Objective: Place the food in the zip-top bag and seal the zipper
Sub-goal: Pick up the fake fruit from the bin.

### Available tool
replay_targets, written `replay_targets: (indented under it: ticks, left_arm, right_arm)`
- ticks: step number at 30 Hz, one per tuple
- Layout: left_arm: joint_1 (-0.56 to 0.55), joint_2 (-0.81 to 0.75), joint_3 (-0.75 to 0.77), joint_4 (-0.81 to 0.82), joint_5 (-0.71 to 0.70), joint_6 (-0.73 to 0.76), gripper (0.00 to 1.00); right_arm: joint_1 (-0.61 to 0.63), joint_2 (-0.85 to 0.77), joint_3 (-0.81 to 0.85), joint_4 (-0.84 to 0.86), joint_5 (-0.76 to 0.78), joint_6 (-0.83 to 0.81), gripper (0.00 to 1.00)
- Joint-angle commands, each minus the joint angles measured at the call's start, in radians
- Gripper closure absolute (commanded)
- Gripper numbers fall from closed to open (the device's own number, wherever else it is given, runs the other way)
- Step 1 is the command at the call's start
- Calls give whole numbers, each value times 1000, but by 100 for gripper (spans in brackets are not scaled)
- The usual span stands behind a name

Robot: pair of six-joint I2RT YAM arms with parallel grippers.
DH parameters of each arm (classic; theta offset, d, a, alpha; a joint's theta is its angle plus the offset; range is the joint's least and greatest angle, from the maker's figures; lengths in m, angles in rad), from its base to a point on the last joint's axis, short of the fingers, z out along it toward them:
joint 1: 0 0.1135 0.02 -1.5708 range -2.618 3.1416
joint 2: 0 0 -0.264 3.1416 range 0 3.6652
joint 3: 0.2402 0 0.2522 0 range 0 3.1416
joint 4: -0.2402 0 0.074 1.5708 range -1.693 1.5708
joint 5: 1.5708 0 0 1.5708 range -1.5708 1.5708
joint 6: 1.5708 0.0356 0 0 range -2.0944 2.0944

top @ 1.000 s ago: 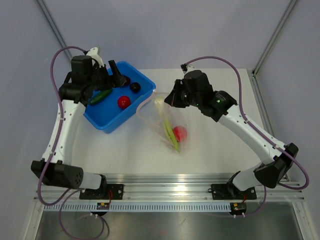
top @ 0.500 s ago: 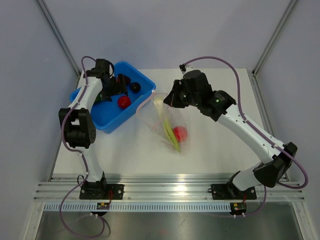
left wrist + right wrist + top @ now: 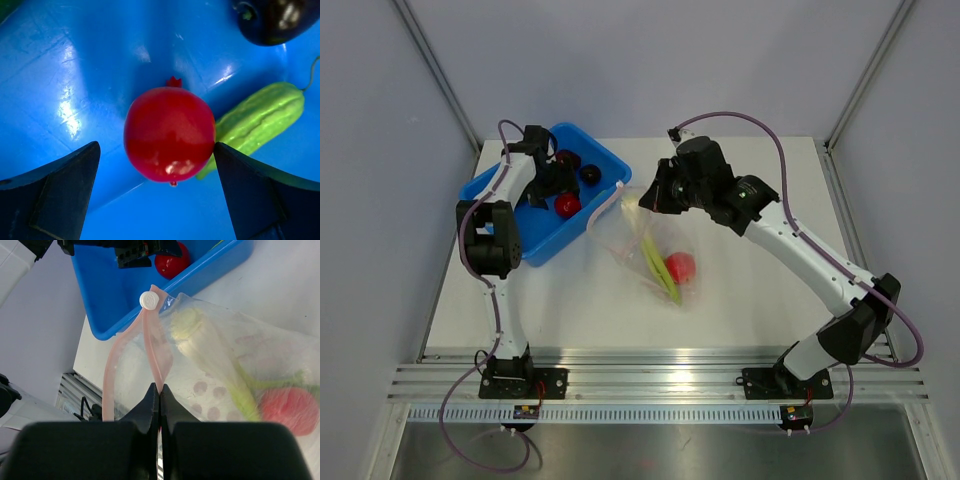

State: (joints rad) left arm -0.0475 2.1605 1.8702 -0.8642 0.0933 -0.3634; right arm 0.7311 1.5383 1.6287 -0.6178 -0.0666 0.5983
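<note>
- Top external view: the left gripper (image 3: 552,188) is down inside the blue bin (image 3: 542,247) at the table's (image 3: 770,300) back left. The right gripper (image 3: 638,200) is at the upper end of the zip-top bag (image 3: 638,240), just beside the bin.
- Left wrist view: the left gripper (image 3: 156,146) is spread wide, one finger on each side of a red fruit (image 3: 169,132) on the bin floor (image 3: 75,60).
- There is a clear gap between the fruit and the left-hand finger. The right-hand finger's tip sits right at the fruit's edge, and I can't tell if it's touching.
- A green cucumber (image 3: 262,119) lies just behind that fruit on the right and seems to rest against it. A dark maroon fruit (image 3: 274,17) sits at the top corner, apart from both.
- Right wrist view: the right gripper (image 3: 159,390) is pressed together, pinching the pink zipper (image 3: 154,347) of the bag (image 3: 225,330). The strip runs from the fingertips up to a white slider (image 3: 149,300).
- The zipper's other half bows away to the left, so the mouth gapes.
- A pale stalk (image 3: 200,337) and a second red fruit (image 3: 287,407) are already inside the bag, which lies crinkled on the table.
</note>
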Motion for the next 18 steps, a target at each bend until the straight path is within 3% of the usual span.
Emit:
replay_targets:
  ticks: [1,14,18]
  left_arm:
    - [-3,2,15,44,-9,7,1]
    - [-11,32,-11,30,-30,9,10]
    - [-14,-7,-26,45,-41,3,27]
  right_arm:
    - [-4,5,53,21,-13,-12,100]
    - [-4,16,51,30,-18,-6,100]
    - [-2,6,42,30,-15,-2,100]
